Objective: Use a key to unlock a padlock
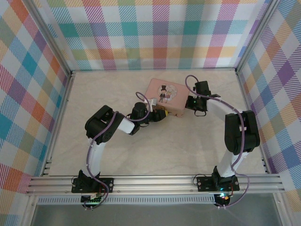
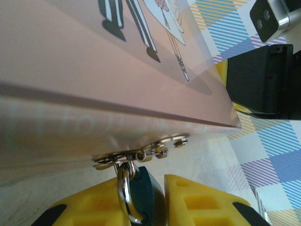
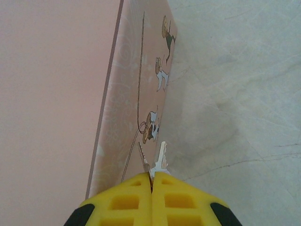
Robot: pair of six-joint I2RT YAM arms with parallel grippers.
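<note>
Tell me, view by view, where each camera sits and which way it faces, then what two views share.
Top external: above and behind the bases, looking down on the table; the left arm and right arm reach the pink tin.
Left wrist: on the left wrist, facing the tin's hasp; the yellow left jaws clamp the padlock.
Right wrist: on the right wrist, facing along the tin's side; the yellow right jaws pinch the keys.
Shared: both wrist views show the tin, as does the top view.

one tin (image 1: 162, 92), one padlock (image 2: 146, 192), two keys (image 3: 162, 156).
</note>
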